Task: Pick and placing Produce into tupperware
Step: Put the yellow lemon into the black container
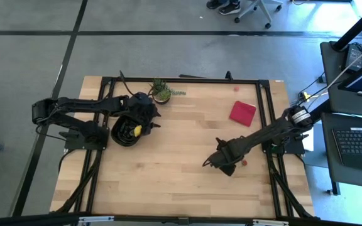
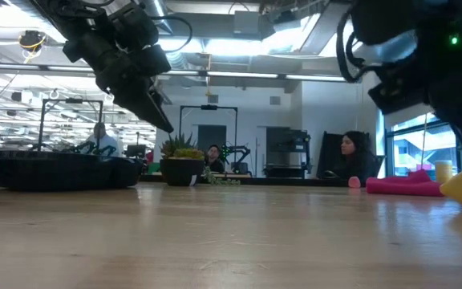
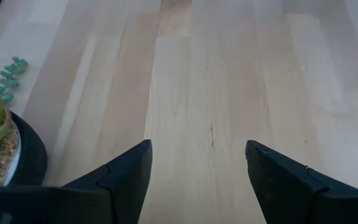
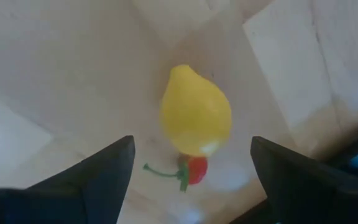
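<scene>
Hovering my wide-open right gripper (image 4: 191,163) over the lemon (image 4: 196,112); I'm judging it light, smooth, slippery; I'm aiming across its fat middle.

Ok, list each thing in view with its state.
Tupperware: open, a yellow piece inside.
Lemon: on the table, not gripped.
Red fruit: on the table, next to the lemon.
Left gripper: open, empty.
Right gripper: open, above the lemon.
Plant: upright.
Red square: flat.
</scene>
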{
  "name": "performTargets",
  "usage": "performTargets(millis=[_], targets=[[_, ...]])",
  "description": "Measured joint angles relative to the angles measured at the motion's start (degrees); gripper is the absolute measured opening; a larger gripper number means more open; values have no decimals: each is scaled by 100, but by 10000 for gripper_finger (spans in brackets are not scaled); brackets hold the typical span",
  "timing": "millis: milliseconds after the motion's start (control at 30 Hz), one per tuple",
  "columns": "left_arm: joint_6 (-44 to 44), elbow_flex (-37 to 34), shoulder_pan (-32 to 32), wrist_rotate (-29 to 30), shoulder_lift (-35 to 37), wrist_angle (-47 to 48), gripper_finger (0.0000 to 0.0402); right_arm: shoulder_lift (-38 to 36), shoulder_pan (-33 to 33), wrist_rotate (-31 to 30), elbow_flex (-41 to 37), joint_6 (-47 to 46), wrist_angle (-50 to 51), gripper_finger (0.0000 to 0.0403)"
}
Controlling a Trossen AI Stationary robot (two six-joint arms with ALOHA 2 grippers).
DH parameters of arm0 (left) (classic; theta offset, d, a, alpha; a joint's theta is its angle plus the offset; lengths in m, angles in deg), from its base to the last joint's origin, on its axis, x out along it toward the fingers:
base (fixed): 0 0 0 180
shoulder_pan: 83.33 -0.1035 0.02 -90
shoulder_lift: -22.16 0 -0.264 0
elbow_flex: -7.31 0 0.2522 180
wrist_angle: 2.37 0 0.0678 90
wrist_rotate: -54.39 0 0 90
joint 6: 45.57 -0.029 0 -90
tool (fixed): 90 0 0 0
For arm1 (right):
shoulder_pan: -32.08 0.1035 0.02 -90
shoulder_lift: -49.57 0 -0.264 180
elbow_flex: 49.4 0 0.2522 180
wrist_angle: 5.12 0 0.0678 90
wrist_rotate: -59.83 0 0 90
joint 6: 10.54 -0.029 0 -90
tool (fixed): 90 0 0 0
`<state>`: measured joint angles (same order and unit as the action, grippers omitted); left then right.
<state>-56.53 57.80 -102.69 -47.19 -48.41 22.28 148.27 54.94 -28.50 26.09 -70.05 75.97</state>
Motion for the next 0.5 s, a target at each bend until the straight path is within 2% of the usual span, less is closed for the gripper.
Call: performTargets(millis=[367, 500], targets=[[186, 0, 0, 0, 0, 2, 249, 0, -268, 203, -773, 429, -1026, 323], [184, 2, 2, -1, 0, 12, 249, -23, -346, 338, -961, 467, -1154, 308]])
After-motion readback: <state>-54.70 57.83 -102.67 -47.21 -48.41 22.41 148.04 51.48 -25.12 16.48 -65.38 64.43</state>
